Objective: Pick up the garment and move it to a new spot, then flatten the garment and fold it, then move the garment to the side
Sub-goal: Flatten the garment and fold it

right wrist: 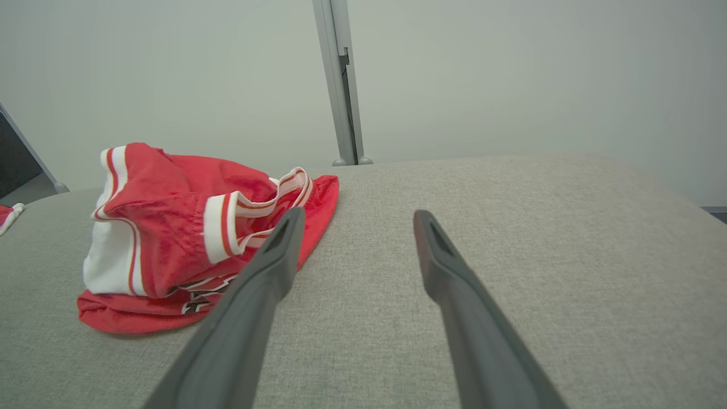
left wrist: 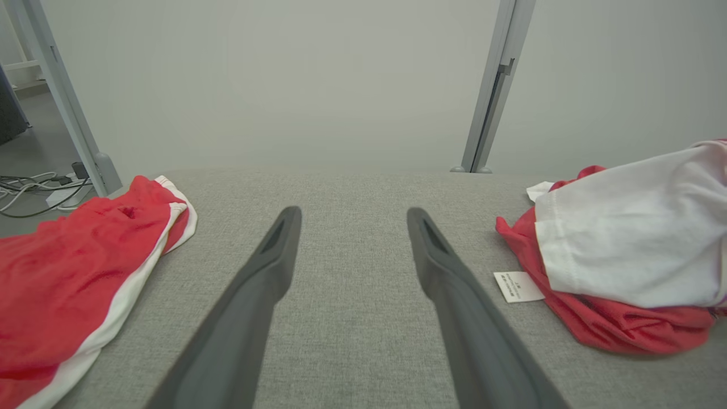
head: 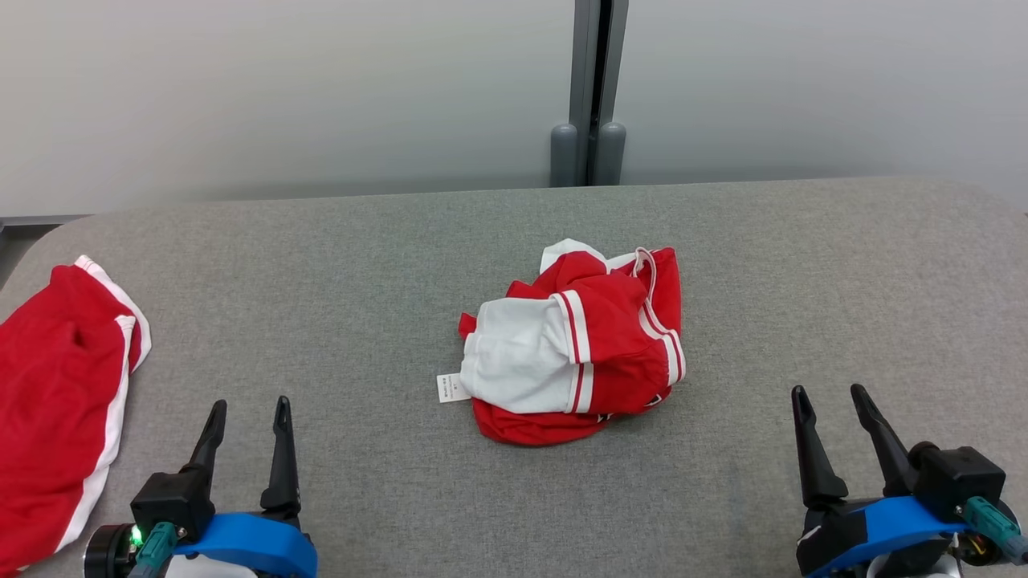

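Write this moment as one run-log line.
crumpled red-and-white fabric garment: untouched on grey fabric surface | left gripper: open, empty | right gripper: open, empty

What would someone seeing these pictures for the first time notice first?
The crumpled red and white garment in the middle of the grey table stands out first. Next comes a second red garment with white trim lying at the table's left edge. The left gripper and right gripper sit open at the near corners, touching neither.
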`<state>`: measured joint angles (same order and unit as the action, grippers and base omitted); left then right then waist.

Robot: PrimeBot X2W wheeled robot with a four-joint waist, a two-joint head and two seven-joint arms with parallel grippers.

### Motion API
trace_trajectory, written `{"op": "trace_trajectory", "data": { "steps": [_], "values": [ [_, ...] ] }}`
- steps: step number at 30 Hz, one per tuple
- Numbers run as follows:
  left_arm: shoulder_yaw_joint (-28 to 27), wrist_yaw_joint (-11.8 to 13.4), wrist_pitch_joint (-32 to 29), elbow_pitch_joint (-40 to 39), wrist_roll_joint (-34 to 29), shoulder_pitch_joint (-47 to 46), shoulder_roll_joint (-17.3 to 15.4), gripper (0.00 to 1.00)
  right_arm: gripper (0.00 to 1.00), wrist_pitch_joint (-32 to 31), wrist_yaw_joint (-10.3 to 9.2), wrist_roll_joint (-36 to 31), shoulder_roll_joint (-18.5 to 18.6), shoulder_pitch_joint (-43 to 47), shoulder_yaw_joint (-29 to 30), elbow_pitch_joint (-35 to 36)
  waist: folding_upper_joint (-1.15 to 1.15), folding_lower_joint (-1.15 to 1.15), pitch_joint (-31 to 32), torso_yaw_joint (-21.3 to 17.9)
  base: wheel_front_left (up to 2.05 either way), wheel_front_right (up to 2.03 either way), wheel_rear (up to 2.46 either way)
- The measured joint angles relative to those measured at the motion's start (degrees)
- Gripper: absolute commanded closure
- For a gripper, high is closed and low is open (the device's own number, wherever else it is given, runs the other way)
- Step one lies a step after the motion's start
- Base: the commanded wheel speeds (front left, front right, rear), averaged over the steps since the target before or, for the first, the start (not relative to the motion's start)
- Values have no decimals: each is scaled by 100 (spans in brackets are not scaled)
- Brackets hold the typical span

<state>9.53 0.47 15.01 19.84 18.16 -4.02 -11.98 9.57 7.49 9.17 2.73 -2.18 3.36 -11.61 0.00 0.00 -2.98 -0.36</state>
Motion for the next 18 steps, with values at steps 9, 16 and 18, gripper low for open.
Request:
{"op": "trace_trajectory", "data": {
  "steps": [9, 16, 18],
  "values": [
    [26, 8, 0, -9, -1, -18, 7, 0, 0, -36, 0, -23, 1, -13, -71, -18, 0, 0, -3, 29, 0, 0, 0],
    [35, 8, 0, -126, 1, -83, 3, 0, 0, -1128, 0, 489, 0, -522, -560, 85, 0, 0, -104, 36, 0, 0, 0],
    [40, 8, 0, -151, 1, -92, -1, 0, 0, -1738, 0, 731, 1, -759, -656, 136, 0, 0, -133, 38, 0, 0, 0]
  ]
}}
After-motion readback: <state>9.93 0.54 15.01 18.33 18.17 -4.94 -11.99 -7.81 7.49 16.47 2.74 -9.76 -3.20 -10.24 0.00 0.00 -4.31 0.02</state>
